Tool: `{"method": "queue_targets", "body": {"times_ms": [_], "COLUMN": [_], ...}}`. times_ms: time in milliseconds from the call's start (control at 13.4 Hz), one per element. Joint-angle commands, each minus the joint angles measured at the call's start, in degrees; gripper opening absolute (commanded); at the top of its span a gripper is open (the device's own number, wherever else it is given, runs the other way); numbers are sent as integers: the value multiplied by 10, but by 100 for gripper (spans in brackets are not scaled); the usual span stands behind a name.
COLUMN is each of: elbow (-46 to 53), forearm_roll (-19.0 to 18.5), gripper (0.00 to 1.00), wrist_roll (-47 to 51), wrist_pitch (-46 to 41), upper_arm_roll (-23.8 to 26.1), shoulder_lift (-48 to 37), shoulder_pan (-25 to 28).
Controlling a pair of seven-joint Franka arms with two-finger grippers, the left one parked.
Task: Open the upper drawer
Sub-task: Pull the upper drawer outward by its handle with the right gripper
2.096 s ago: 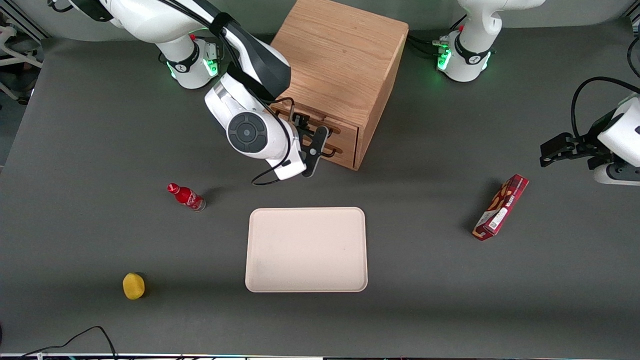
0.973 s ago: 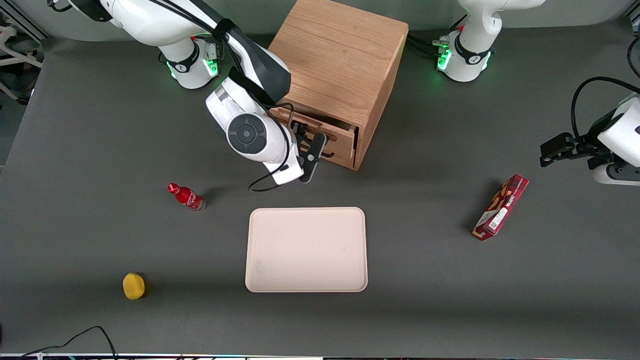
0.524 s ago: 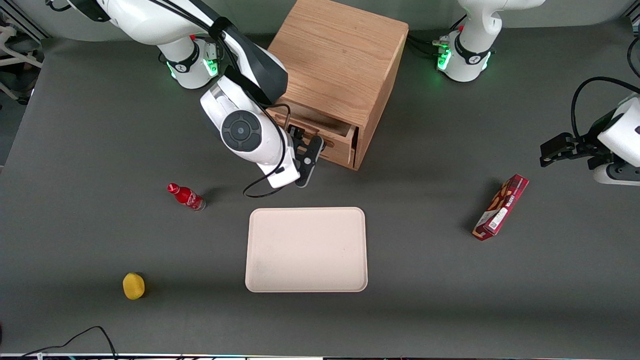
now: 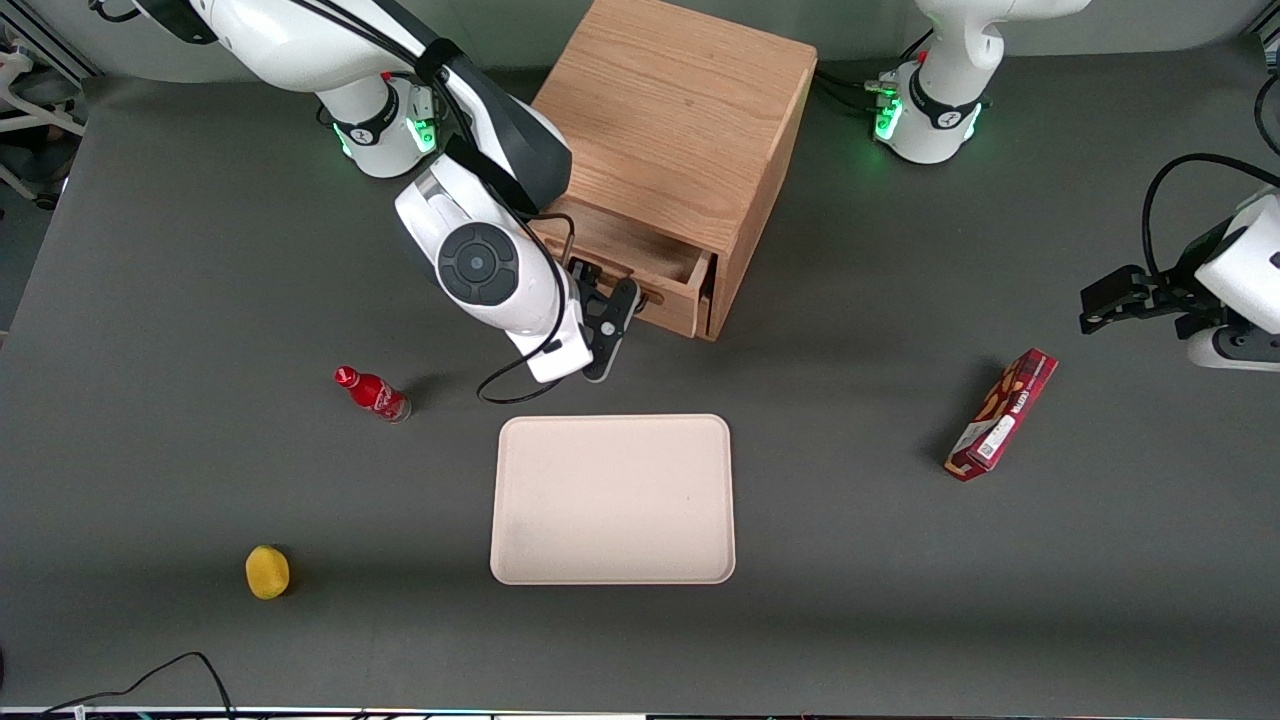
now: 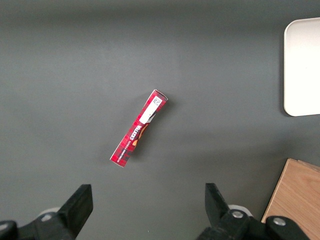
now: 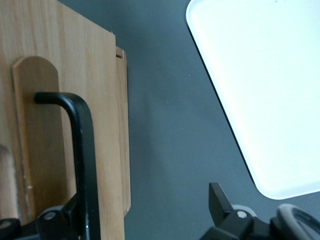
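In the front view the working arm's wrist [image 4: 490, 265] covers much of the upper drawer [image 4: 640, 255], whose front and black handle [image 6: 82, 150] are mostly hidden. The claw [image 4: 612, 290], at about seven o'clock from the drawer's open box, is largely visible. In the right wrist view the picture's edge cuts off its spread fingers [image 6: 220, 200], the handle's bar and the tray [image 6: 260, 75]. The print on the red box [image 4: 1001, 414], at four o'clock from the cabinet [image 4: 680, 120], is too small to read.

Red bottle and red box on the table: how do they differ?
The red bottle is rounded and smaller, toward the working arm's end; the red box is long, flat-sided, toward the parked arm's. Both are red, away from the gripper at the upper drawer handle.
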Motion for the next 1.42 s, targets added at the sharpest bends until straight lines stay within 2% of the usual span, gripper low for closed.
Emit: {"method": "queue_targets", "body": {"times_ms": [0,374,599,1348], "elbow": [13,21,30,68], "forearm_roll": [-15,-16,-32,-40], "gripper": [100,100,100,100], "wrist_roll": [-7,-7,-12,-23], "wrist_pitch": [-2,-8,-7,15], "upper_arm_roll": [-2,-2,-2,-2], "shoulder_lift": [7,-2,1,37], "shoulder_pan": [-5,-31,-40,-42]}}
